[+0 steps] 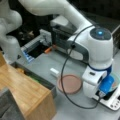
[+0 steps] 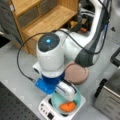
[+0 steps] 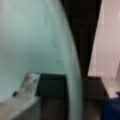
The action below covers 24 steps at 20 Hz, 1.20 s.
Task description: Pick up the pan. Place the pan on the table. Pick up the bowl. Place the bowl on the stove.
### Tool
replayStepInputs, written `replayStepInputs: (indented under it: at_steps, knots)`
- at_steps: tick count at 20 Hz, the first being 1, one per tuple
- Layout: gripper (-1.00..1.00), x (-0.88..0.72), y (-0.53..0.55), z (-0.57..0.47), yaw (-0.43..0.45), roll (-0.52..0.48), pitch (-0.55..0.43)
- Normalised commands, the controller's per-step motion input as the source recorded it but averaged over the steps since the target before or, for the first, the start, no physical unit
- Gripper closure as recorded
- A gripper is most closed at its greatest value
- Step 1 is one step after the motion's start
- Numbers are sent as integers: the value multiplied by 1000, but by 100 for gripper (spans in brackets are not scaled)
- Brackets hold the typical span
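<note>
Wrist view shows the teal wall of the bowl [image 3: 30,37] filling the left half of the frame, one finger [image 3: 25,95] of the pincer [image 2: 65,92] inside its rim. In a front view the bowl [image 2: 76,98], holding an orange item [image 2: 67,107], sits on the stove [image 2: 46,110]. Whether the pincer has hold of the rim, I cannot tell. The pan [image 1: 70,83] lies on the grey surface [image 1: 47,62], just beside the stove.

Judgement: release should be gentle, with the bowl centred on the burner. A wooden block [image 1: 22,87] and a steel oven [image 2: 110,97] flank the workspace.

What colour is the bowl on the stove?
Light teal; the bowl shows best in a front view.
</note>
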Motion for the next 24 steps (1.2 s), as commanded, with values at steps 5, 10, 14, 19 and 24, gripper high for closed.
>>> replayStepInputs:
  at_steps: [5,10,14,19,24]
  knots:
    - [-100,-200,-123,-139,88,-231,-155]
    - [-100,-204,-75,-115,111,-214,-158]
    - [-100,-187,-24,-110,118,-197,-167]
    - [-100,-175,-11,-108,115,-188,-164]
    - [-100,-182,-6,-51,106,-178,-124]
